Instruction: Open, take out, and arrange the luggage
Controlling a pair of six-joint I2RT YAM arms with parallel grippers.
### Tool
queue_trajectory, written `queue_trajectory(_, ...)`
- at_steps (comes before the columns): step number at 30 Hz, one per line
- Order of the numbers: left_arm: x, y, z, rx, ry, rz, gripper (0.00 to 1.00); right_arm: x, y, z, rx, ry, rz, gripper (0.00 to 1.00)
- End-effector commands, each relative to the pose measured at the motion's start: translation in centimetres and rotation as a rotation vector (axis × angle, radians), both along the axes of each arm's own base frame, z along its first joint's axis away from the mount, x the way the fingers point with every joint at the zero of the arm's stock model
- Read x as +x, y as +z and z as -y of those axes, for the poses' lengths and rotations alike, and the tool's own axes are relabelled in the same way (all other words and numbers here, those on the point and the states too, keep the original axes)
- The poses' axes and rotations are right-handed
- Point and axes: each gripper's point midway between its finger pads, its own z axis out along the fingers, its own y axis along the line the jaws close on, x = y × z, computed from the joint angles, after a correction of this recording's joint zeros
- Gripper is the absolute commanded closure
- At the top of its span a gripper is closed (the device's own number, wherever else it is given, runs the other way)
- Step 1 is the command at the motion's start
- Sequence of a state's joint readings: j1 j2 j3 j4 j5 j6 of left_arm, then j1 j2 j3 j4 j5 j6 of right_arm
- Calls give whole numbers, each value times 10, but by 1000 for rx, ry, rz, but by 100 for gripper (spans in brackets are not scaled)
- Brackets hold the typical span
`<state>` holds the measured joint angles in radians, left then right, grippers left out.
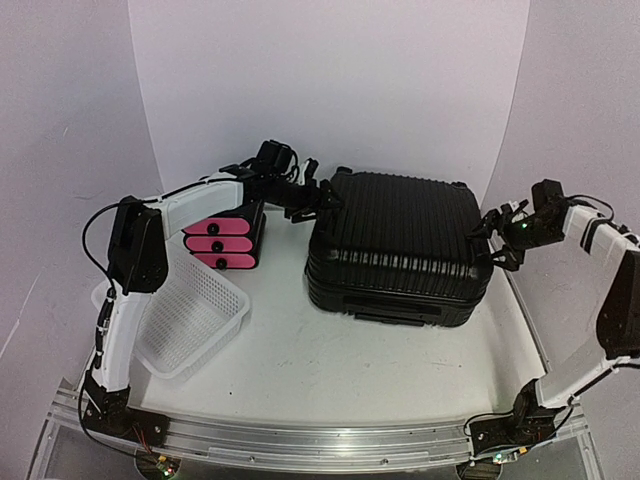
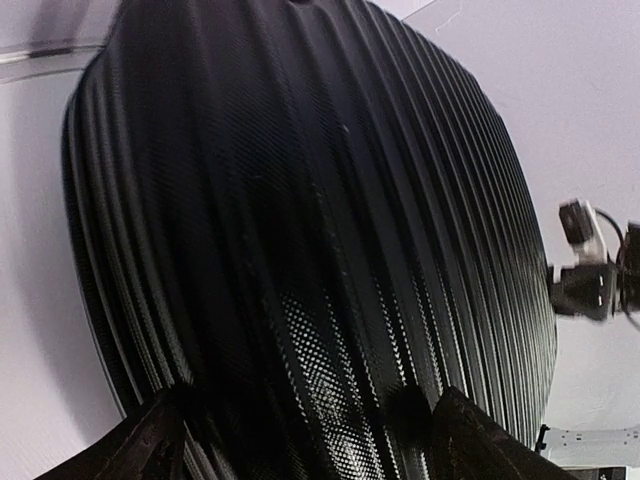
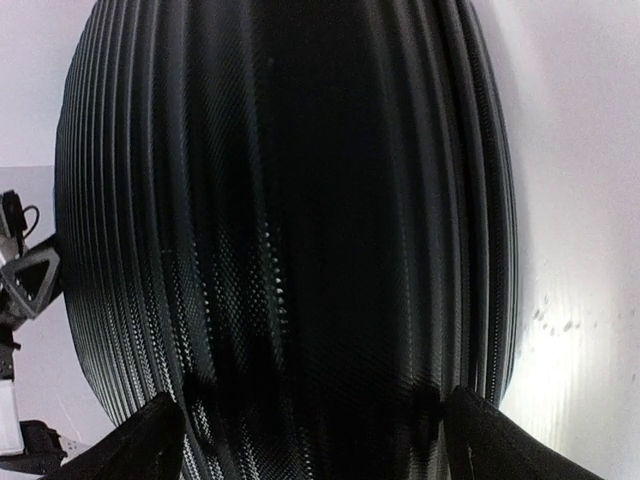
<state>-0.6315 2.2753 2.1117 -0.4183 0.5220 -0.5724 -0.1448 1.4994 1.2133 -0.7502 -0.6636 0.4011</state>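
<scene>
Near, at 8 o'clock: white mesh plastic basket (image 1: 195,320). Mid-table: large black ribbed hard-shell suitcase (image 1: 400,240), flat, closed. At its 9 and 3 o'clock, left gripper (image 1: 312,203) and right gripper (image 1: 495,240), both spread wide, grasping nothing. Could slip off that slick shell or shove it into the pink-drawered black box (image 1: 222,243) to its left.

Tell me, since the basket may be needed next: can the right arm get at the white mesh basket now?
Probably not. The black suitcase lies between the right gripper and the white mesh basket, which sits far left beside the left arm.
</scene>
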Motion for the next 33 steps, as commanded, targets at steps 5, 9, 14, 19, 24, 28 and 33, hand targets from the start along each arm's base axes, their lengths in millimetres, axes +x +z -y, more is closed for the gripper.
queue_trajectory(5, -24, -3, 58, -95, -240, 34, 16, -118, -4, -99, 126, 173, -95, 9)
queue_trajectory(9, -15, 15, 48, -51, -210, 114, 14, -150, 6, -89, 80, 109, -15, 5)
queue_trajectory(14, -6, 66, -6, 111, -84, 285, 10, -171, 35, -45, -228, 98, 59, 2)
queue_trajectory(19, -23, 130, -84, 271, 144, 433, 8, -149, 72, -20, -444, 109, 120, 2)
queue_trajectory(24, -86, 116, -101, 168, 97, 269, 12, -89, 104, -10, -603, 128, 176, 2)
queue_trajectory(28, -147, 70, -74, 77, -65, 120, 13, -20, 129, -14, -531, 112, 189, 2)
queue_trajectory(33, -196, 36, -40, 123, -168, 120, 10, 60, 133, -8, -369, 88, 183, 2)
